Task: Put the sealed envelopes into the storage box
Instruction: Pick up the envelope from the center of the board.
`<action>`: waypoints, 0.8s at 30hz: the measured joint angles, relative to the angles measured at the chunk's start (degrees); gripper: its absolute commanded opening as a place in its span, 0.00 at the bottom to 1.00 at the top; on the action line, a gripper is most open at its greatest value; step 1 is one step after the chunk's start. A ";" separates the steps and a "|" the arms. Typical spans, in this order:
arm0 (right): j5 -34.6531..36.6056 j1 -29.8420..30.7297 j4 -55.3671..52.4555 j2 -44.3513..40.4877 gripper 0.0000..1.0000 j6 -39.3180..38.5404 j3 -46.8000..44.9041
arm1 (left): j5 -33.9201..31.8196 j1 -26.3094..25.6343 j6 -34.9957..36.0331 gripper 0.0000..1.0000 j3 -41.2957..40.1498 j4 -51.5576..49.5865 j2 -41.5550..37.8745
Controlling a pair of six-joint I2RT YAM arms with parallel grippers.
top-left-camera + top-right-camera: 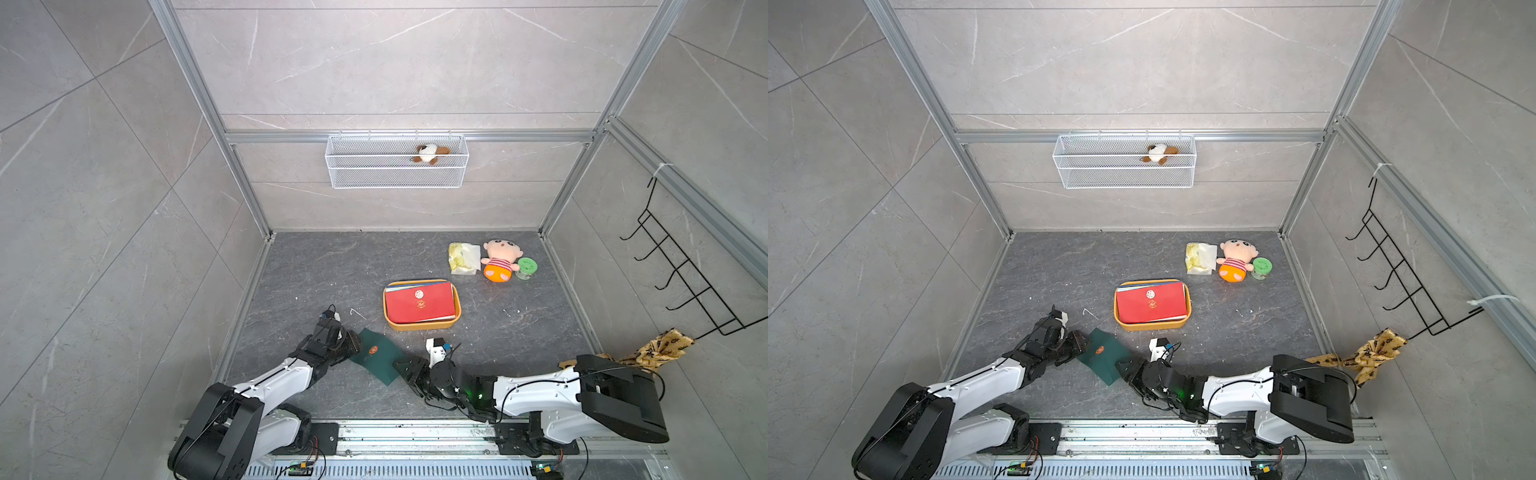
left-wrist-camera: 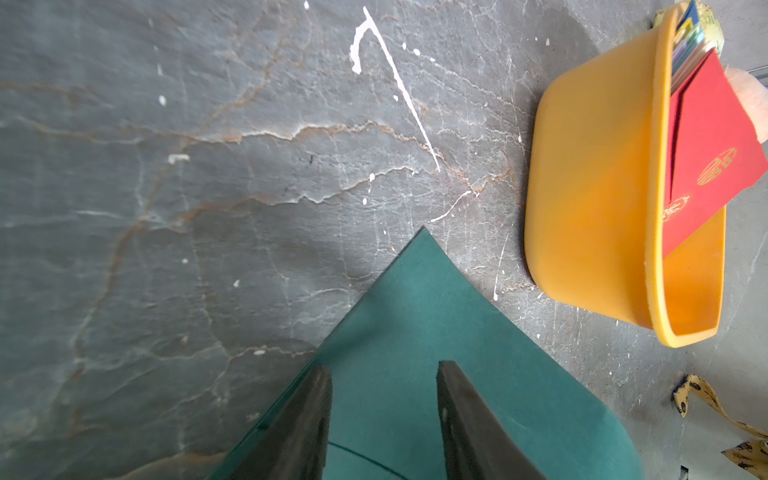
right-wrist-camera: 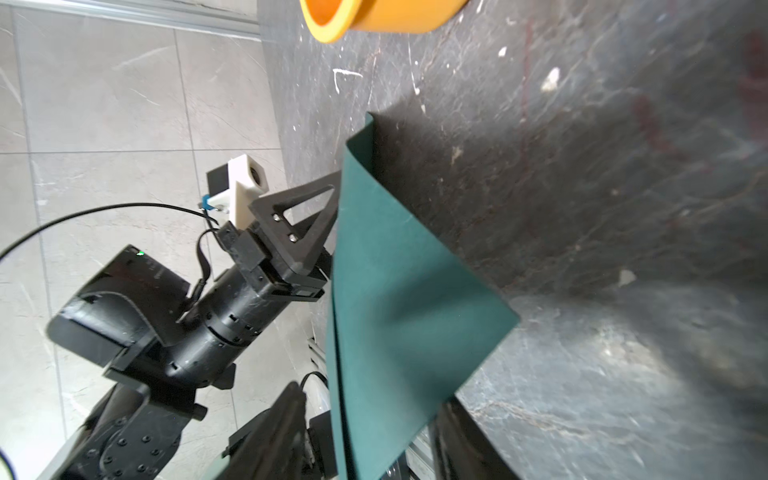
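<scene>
Straddling dark green envelope (image 1: 380, 365) with left gripper (image 2: 384, 365) and right gripper (image 3: 372, 392), jaws half open, clamp unconfirmed. Light, floppy, bows easily; pinch short edge deep in jaws.

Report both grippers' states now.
Left gripper: open, resting against the flat dark green paper envelope.
Right gripper: jaws either side of that envelope; grip cannot be told.

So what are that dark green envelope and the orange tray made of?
The dark green envelope looks like matte paper or thin card: no shine, crisp edges, bowing smoothly. The orange storage box is probably moulded plastic: smooth, soft sheen, rounded corners, thick rim; it could be silicone.
</scene>
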 measured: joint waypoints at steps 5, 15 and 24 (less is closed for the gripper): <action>1.22 0.00 1.99 -2.56 0.52 -1.05 -0.59 | 0.02 0.00 0.00 0.48 0.00 0.07 0.00; 1.79 0.00 7.34 -0.50 0.37 0.04 -0.79 | 0.39 -0.09 0.02 0.48 -0.02 0.35 0.15; 1.55 0.00 8.59 2.49 0.08 3.17 -2.62 | 0.39 -0.22 0.02 0.51 -0.02 0.48 0.11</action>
